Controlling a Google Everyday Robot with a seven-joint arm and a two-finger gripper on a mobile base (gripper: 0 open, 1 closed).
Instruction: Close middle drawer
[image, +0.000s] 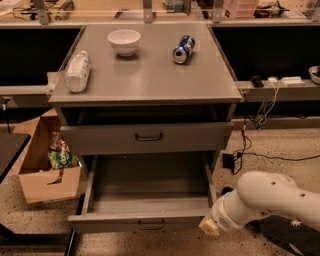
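The middle drawer (145, 220) stands pulled far out of the grey cabinet, and its empty inside shows. Its low front panel carries a small dark bar handle (150, 226). Above it the taller-fronted drawer (148, 136) stands partly pulled out of the cabinet. My white arm (270, 200) reaches in from the lower right. My gripper (209, 226) shows only as a yellowish tip, right at the front right corner of the open drawer's panel. I cannot tell whether it touches the panel. The lowest drawer is out of view.
On the cabinet top lie a white bowl (124, 41), a blue can (183, 49) on its side and a plastic bottle (77, 71). An open cardboard box (45, 170) stands on the floor at the left. Cables (250, 150) run on the floor at the right.
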